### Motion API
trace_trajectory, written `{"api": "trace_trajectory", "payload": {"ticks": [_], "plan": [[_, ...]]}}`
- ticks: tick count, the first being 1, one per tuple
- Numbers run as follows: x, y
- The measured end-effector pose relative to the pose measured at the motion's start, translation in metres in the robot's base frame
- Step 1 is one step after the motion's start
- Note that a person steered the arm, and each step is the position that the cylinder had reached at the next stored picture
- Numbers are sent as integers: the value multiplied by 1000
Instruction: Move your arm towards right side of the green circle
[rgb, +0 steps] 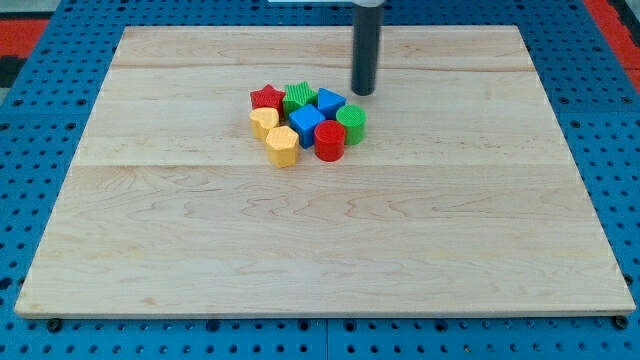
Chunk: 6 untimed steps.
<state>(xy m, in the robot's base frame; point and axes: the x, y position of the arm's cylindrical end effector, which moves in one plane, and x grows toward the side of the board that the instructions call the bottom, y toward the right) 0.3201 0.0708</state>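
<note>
The green circle block (352, 124) sits at the right end of a tight cluster near the middle of the wooden board (320, 250). My tip (363, 93) is just above it in the view and slightly to its right, a small gap away, touching no block. The cluster also holds a red star (266, 97), a green star (299, 97), a blue block (330, 102), a blue cube (307, 123), a red cylinder (330, 141), a yellow heart (264, 121) and a yellow hexagon block (283, 145).
The board lies on a blue perforated table (40, 60). A red strip (610, 20) shows at the view's top right corner.
</note>
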Motion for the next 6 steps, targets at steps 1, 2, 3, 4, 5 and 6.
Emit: {"api": "trace_trajectory", "payload": {"ticks": [1, 2, 3, 4, 5, 6], "plan": [[14, 20], [43, 30], [61, 34], [62, 23], [62, 9], [63, 0]]}}
